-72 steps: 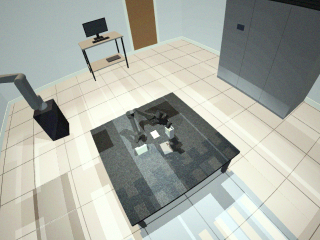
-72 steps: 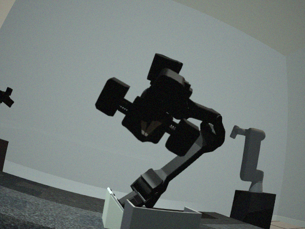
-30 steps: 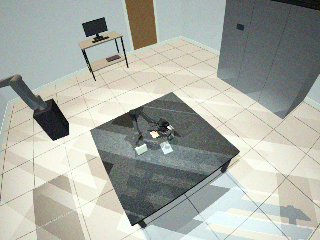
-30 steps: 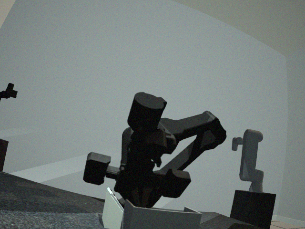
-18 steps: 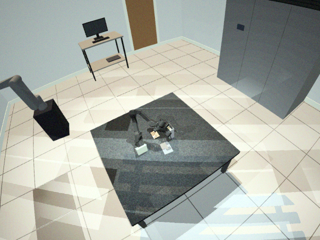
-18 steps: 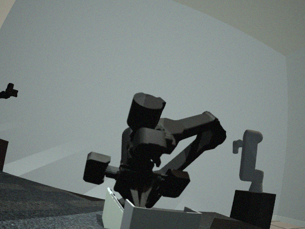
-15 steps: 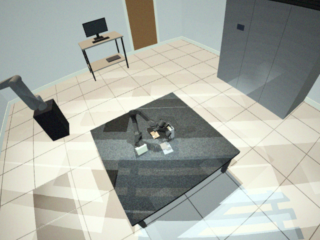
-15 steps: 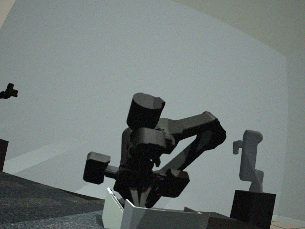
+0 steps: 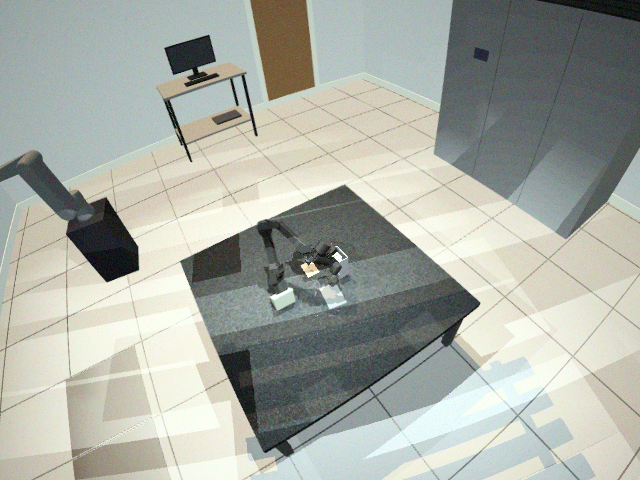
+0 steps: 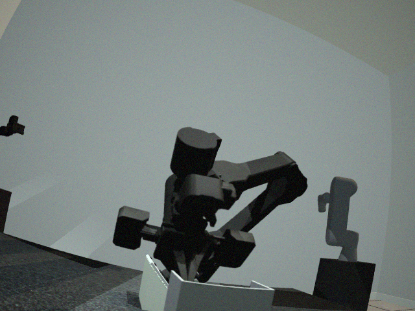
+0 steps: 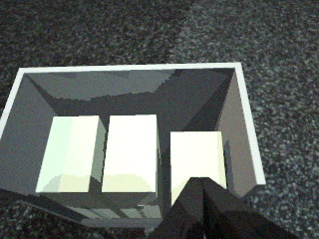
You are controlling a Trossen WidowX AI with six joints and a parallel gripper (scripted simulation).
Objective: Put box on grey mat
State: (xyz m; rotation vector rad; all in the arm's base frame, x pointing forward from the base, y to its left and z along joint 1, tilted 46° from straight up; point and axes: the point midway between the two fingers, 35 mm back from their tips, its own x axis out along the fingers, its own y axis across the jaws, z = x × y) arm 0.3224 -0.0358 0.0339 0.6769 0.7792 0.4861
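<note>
White rims frame the bin [image 9: 345,270] [image 10: 221,298] [image 11: 130,69] low in the wrist view, where the left box [image 11: 70,156], middle box [image 11: 131,154] and right box [image 11: 195,155] stand. Which is ER cannot be told; no code shows. The gripper [image 9: 331,261] [image 10: 190,278] [image 11: 198,185] has its fingers pressed together, empty, over the right box. Before spreading them to grasp, it should confirm the code, then descend straight, sparing the neighbours.
</note>
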